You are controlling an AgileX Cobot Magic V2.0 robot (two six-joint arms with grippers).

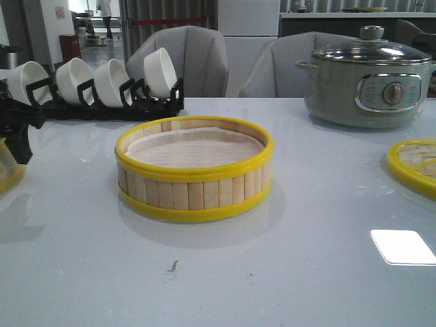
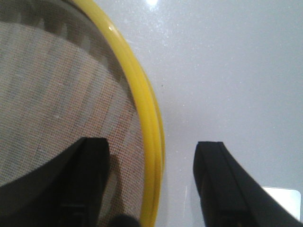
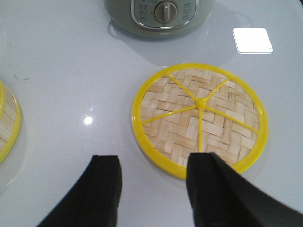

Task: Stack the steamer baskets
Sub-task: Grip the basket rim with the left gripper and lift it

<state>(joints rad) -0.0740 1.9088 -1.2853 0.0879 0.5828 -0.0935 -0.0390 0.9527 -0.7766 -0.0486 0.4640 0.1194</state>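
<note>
No legible text or labels.

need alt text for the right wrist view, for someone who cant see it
The right claw, open and empty, hovers over a white table near a flat woven bamboo lid with a yellow rim. A grey electric pot sits beyond the lid, and a steamer basket shows at one edge.

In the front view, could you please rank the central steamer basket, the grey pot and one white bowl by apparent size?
1. Steamer basket, widest, though nearest the camera.
2. Grey pot, nearly as wide but farther back and cut off by the frame edge, so their true order is unsure.
3. White bowl, clearly smallest.
</note>
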